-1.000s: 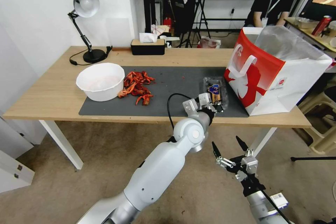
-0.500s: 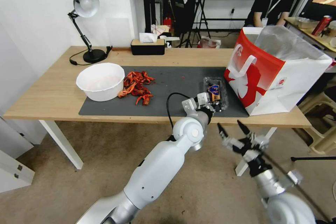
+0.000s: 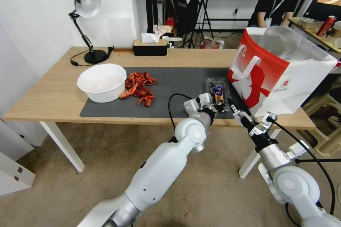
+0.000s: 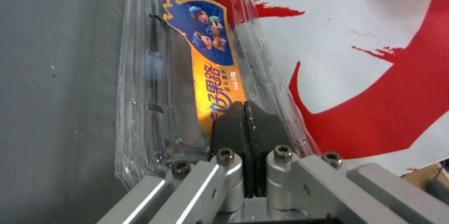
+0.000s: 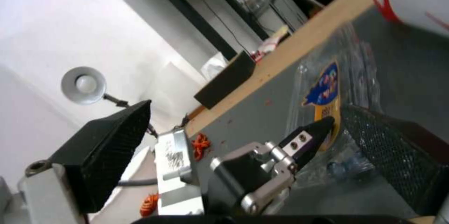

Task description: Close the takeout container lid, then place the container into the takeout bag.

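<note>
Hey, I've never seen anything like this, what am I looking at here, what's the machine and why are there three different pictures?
It is a two-armed robot at a wooden table. One picture comes from a camera on its head, looking down at the table; the other two come from cameras on its wrists.

On the grey mat lie a white bowl, a heap of red crayfish shells and a clear takeout container with a colourful label on the lid. A red-and-white takeout bag stands open beside it. A desk lamp and a tissue box sit further back.

The left gripper rests its shut fingers on the lid. The right gripper, fingers open, hangs at the table's front edge near the container. Neither holds anything.
</note>
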